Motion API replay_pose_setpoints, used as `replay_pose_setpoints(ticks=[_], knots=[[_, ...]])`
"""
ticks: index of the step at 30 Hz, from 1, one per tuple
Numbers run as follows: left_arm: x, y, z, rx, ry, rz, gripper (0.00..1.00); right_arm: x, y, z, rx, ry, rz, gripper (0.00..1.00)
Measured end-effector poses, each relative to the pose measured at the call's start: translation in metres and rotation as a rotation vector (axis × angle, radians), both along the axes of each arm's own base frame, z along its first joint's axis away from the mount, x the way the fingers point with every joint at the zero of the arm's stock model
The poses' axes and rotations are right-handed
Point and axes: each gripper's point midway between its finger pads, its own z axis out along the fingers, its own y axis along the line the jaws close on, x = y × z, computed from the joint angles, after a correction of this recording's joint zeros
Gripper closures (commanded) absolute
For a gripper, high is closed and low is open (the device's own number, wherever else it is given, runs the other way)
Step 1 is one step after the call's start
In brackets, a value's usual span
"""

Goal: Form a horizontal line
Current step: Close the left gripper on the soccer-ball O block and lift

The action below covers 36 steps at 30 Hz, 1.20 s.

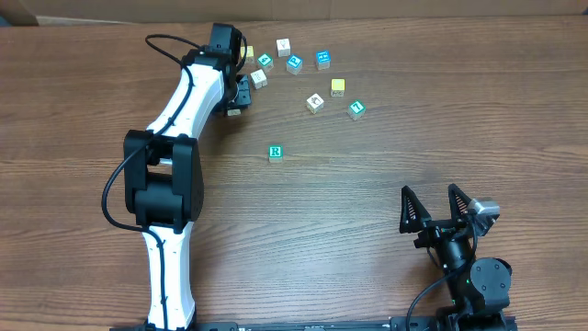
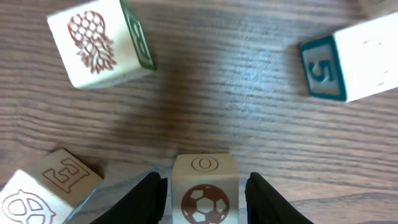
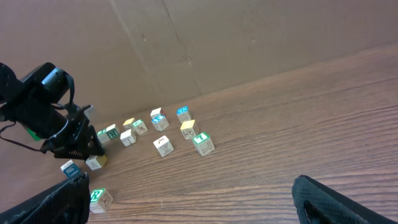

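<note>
– So, what is lying nearest the arms' bases?

– Mostly bare brown wood-grain surface. The right gripper is hovering over the near right corner, its jaws standing fully released and holding nothing.

– And farther out?

– The R cube is sitting alone in mid-surface. Beyond it the white-faced cubes are lying scattered among teal-faced cubes and a yellow cube. They are making a loose arc, so the horizontal line is not yet forming.

– Where is the left gripper sitting?

– It is hanging over the far left end of that scatter. Its own camera is showing what the overhead is hiding under the arm: a soccer-ball cube is sitting between the jaws. A thin gap seems to be showing on each side, so they are bracketing it rather than clenching it. A pineapple cube, a cube with a 5 and an N cube are lying around it, all apart from it.

– Is anything showing of the room?

– Mostly the right wrist view is giving that. A plain brown cardboard-like wall is rising right behind the far edge of the surface.
</note>
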Motion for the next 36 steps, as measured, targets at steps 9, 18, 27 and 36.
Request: replay_pose_setpoints(ticks=[9, 18, 27, 36], knots=[[-0.0029, 0.0005, 0.0001, 0.002, 0.013, 0.000, 0.63, 0.0000, 0.0000, -0.0001, 0.000, 0.000, 0.000, 0.00], [-0.0079, 0.0014, -0.0013, 0.005, 0.034, 0.004, 0.62, 0.0000, -0.0001, 0.0000, 0.000, 0.000, 0.000, 0.00], [-0.0077, 0.0014, -0.0013, 0.001, 0.033, 0.016, 0.63, 0.0000, -0.0001, 0.0000, -0.001, 0.000, 0.000, 0.00], [-0.0045, -0.0006, -0.0004, -0.012, 0.018, 0.034, 0.64, 0.0000, -0.0001, -0.0001, 0.000, 0.000, 0.000, 0.00]])
